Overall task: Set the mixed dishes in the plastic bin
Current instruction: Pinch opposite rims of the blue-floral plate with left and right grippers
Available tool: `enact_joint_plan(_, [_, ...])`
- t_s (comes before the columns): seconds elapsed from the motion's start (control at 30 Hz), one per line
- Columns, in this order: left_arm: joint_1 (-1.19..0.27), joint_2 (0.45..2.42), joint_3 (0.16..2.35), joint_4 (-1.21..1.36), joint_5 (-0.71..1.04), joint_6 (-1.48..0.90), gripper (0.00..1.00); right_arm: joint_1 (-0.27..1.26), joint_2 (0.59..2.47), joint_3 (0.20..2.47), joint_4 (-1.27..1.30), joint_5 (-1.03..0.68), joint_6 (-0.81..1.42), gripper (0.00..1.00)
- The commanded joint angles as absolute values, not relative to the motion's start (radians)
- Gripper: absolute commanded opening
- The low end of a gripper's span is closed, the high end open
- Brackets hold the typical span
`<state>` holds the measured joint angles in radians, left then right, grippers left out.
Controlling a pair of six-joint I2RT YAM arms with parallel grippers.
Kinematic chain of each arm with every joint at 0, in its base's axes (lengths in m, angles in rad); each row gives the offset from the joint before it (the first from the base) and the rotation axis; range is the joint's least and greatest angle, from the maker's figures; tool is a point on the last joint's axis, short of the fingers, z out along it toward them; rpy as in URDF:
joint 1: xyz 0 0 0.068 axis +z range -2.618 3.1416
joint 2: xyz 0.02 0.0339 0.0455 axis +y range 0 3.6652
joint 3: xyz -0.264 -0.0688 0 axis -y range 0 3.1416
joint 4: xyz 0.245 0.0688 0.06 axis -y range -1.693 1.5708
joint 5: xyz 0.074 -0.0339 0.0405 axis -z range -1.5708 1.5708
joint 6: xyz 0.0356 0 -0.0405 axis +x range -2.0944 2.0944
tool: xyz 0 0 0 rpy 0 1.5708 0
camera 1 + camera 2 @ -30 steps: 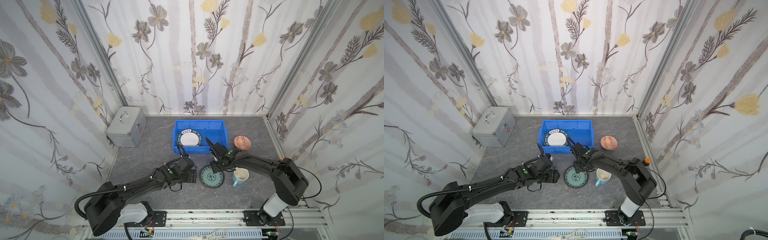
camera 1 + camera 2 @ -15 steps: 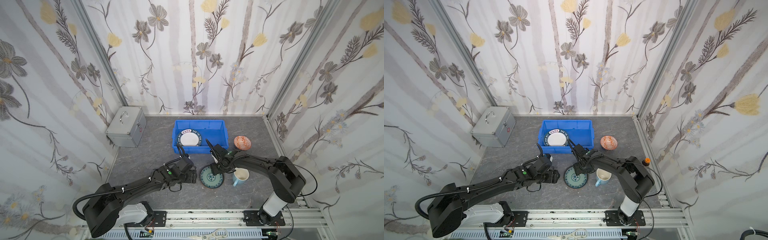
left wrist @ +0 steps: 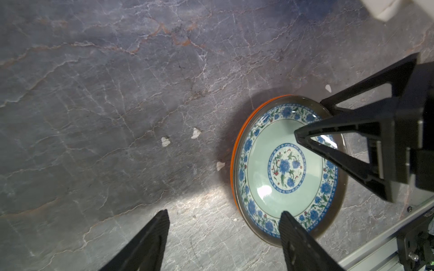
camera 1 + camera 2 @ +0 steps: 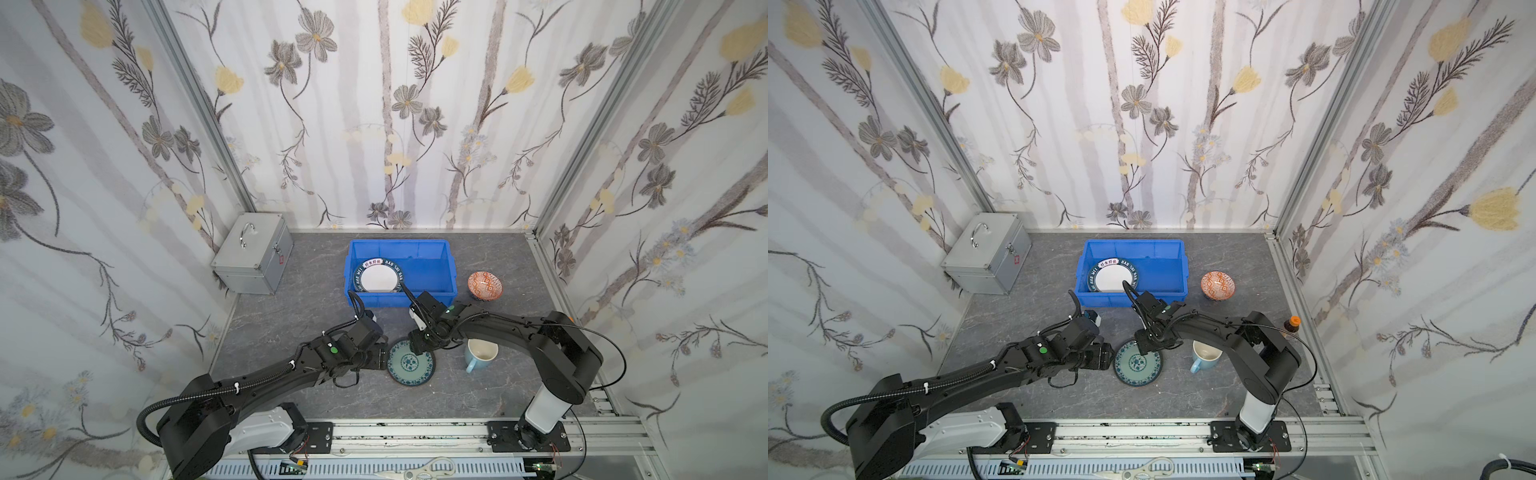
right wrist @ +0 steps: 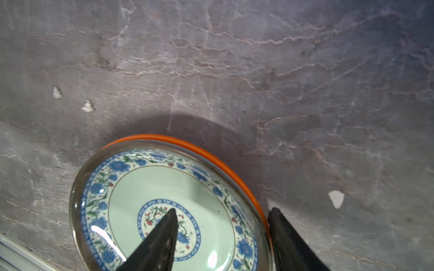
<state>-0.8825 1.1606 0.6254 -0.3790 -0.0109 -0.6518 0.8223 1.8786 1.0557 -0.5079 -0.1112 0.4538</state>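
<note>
The grey marbled desk (image 4: 291,316) filled the floor of the booth. At its back left stood a silver case (image 4: 249,253), and just right of it, well apart, the blue bin (image 4: 432,266). A lettered plate (image 4: 378,276) lay in the bin's left half; the right half showed only blue.

Near the front, between the two arms, sat a teal plate (image 4: 411,365). Only the wrist views showed its orange outer side, peeping out along one edge (image 3: 232,164).

A pale mug (image 4: 480,353) stood upright just right of the teal plate, handle toward the front left. An orange bowl (image 4: 485,284) sat beside the bin's right end, apart from it.

The right claw (image 5: 223,210) stood open astride the plate's rim, one finger over the teal centre, the other outside the orange edge; the left wrist view (image 3: 310,119) showed it from the side, reaching down onto the far rim. The left claw (image 3: 223,225) gaped wide and empty, one finger over the near rim, the other over bare desk. In both top views the claws (image 4: 382,359) (image 4: 1144,347) were mostly masked by their own arms.

A small orange-capped bottle (image 4: 1292,324) showed in a top view by the right arm. White chips (image 3: 165,142) on the desk showed in the wrist views alone.
</note>
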Motion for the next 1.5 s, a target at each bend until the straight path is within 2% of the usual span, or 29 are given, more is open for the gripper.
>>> enact_joint_plan(0.0, [-0.882,1.143,0.615,-0.408,-0.023,-0.667,0.74,0.822,1.856,1.059,-0.480,-0.097,0.475,0.61])
enact_joint_plan(0.17, [-0.885,1.143,0.618,-0.431,-0.017,-0.664,0.65,0.822,1.769,1.019,-0.501,-0.066,0.493,0.59])
enact_joint_plan(0.43, [-0.919,1.170,0.657,-0.460,-0.012,-0.666,0.38,0.822,1.698,0.922,-0.494,-0.086,0.526,0.48])
enact_joint_plan(0.97, [-0.983,1.289,0.666,-0.414,-0.015,-0.700,0.21,0.861,1.657,0.835,-0.419,-0.110,0.556,0.34])
enact_joint_plan(1.23, [-0.989,1.317,0.670,-0.396,-0.012,-0.701,0.17,0.861,1.668,0.830,-0.410,-0.112,0.554,0.33])
enact_joint_plan(1.47, [-0.989,1.365,0.671,-0.373,-0.010,-0.696,0.10,0.861,1.673,0.830,-0.408,-0.115,0.553,0.33])
